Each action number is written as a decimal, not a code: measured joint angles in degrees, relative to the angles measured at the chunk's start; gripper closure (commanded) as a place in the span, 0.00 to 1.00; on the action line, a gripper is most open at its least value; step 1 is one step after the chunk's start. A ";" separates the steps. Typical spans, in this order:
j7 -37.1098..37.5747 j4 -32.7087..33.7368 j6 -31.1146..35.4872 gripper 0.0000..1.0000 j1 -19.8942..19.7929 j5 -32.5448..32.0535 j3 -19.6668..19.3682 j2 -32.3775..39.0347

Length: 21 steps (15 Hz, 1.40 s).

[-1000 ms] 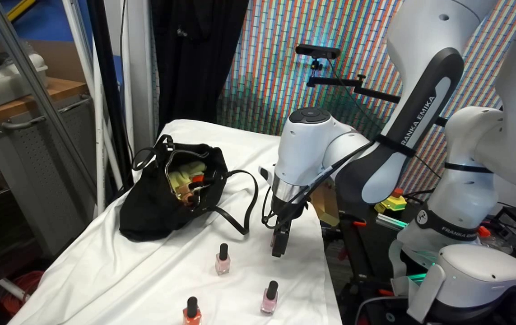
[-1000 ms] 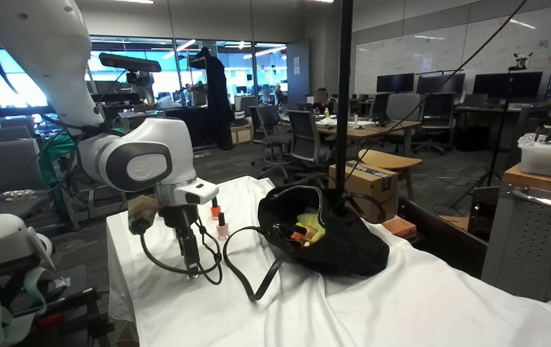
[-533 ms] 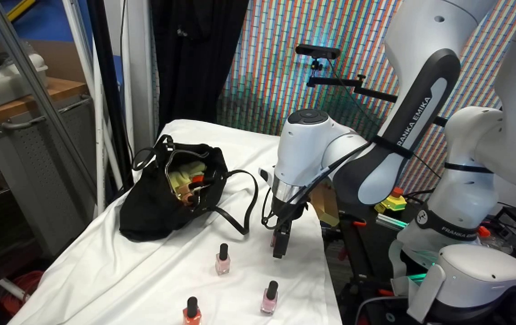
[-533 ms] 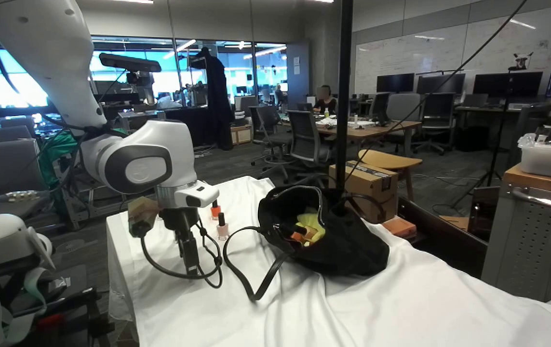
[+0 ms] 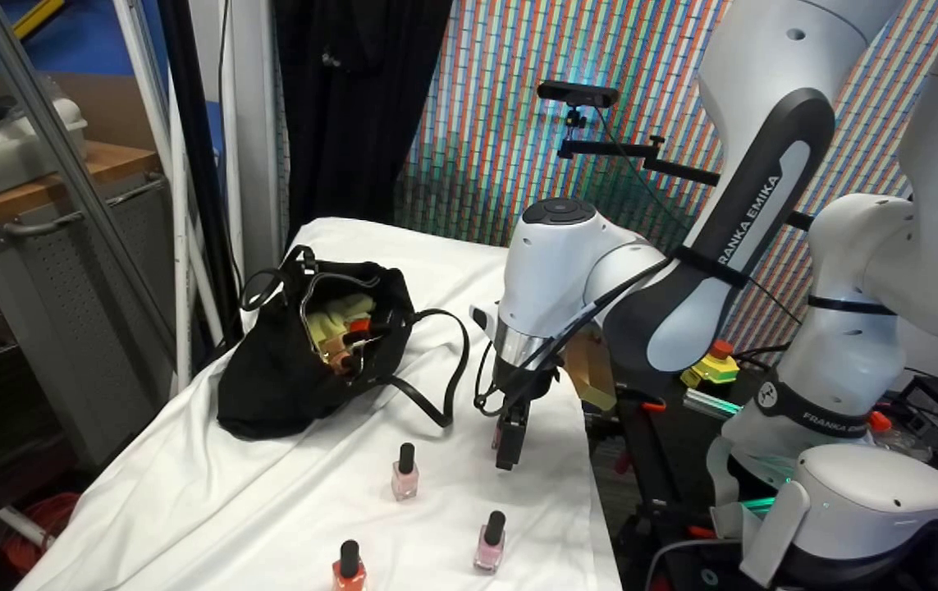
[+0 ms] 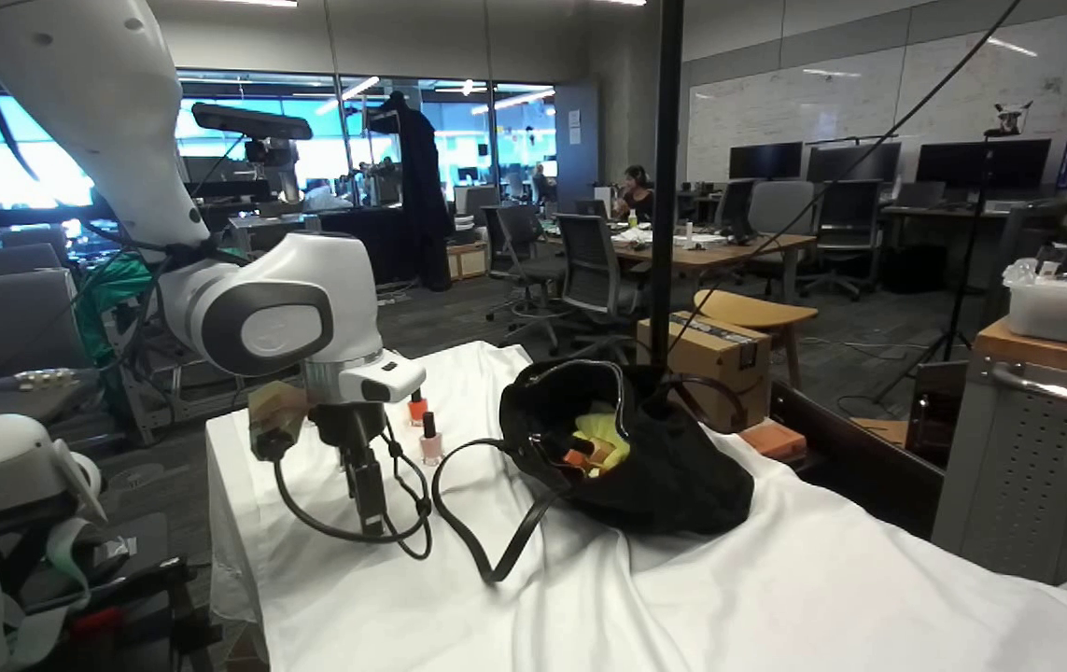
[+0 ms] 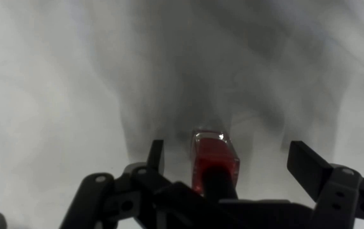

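My gripper [image 7: 228, 156] stands open around a bottle of red nail polish [image 7: 215, 152] with a black cap. The bottle is between the fingers, closer to the left one in the wrist view, with visible gaps on both sides. Its cap is partly hidden by the gripper body. In an exterior view the gripper [image 5: 508, 453] points down just above the white cloth and mostly covers that bottle. Nearby stand a pale pink bottle [image 5: 405, 481], a mauve-pink bottle [image 5: 489, 550] and an orange bottle [image 5: 350, 576], cut off by the frame. The pale pink bottle [image 6: 431, 446] appears to the left of the gripper [image 6: 371, 523].
A black bag [image 5: 272, 390] lies with its mouth open, holding a yellow-green cloth [image 5: 341, 316] and other items. Its strap [image 5: 459, 373] loops over the cloth toward the gripper. A cable [image 6: 337, 534] hangs beside the fingers. The table's edge [image 5: 592, 492] runs close by the arm.
The gripper has sunk very slightly, its jaws staying open. Bottles and bag have kept their places. In the background a person at a far desk has come more into view.
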 measured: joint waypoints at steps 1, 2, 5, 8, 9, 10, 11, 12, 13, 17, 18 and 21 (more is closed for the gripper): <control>-0.03 0.00 0.00 0.25 0.00 0.00 0.00 0.00; -0.08 0.00 0.00 0.26 0.00 0.01 0.00 0.00; -0.34 0.01 0.00 0.46 0.00 0.01 0.00 0.01; -0.53 0.02 0.00 0.66 -0.03 0.01 0.00 0.01; -0.56 0.03 0.00 0.73 -0.07 0.01 -0.01 0.01; -0.59 0.05 0.00 0.79 -0.11 0.01 -0.04 0.06; -0.61 0.08 0.00 0.85 -0.15 0.01 -0.06 0.07; -0.62 0.09 0.01 0.85 -0.18 0.01 -0.08 0.08; -0.62 0.10 0.00 0.85 -0.18 0.01 -0.09 0.08; -0.62 0.19 -0.19 0.85 -0.18 0.01 -0.16 0.09; -0.61 0.29 -0.36 0.85 -0.16 -0.03 -0.31 0.09; -0.01 0.82 -0.59 0.85 0.34 -1.31 -1.74 -0.36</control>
